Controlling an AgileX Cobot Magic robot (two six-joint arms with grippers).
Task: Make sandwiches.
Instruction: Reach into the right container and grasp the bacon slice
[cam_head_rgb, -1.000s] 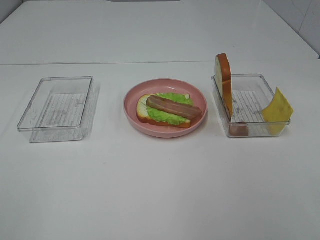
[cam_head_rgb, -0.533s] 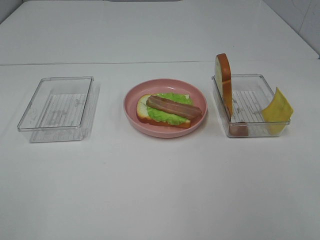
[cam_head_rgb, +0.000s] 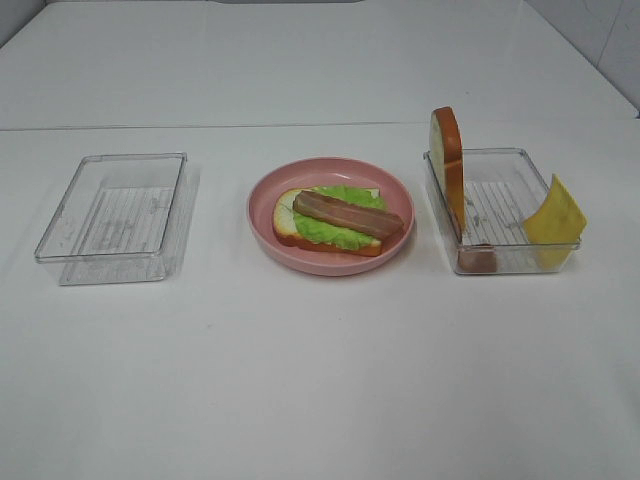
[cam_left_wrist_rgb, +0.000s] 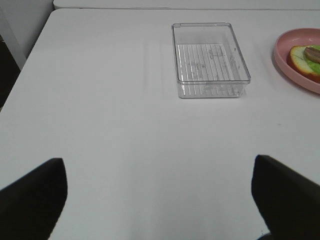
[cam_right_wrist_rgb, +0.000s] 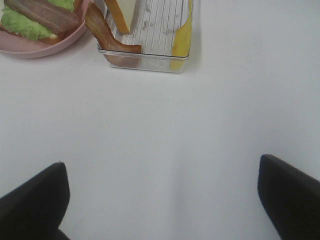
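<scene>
I find the left gripper (cam_left_wrist_rgb: 160, 200) and right gripper (cam_right_wrist_rgb: 162, 200) spread and empty, the half-built sandwich (cam_head_rgb: 337, 222) on the plate (cam_head_rgb: 330, 166), cheese (cam_head_rgb: 555, 212) and bread (cam_head_rgb: 449, 158) propped on edge in the tray (cam_head_rgb: 496, 152), presumably for easy pinching.

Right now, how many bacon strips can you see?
2. One strip lies on the lettuce on the plate. The other strip leans in the right tray, at the corner nearest the plate. Bread there could hide more.

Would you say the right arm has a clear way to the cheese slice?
Probably yes: the cheese slice leans uncovered on the right wall of the tray, away from the bread slice.
</scene>
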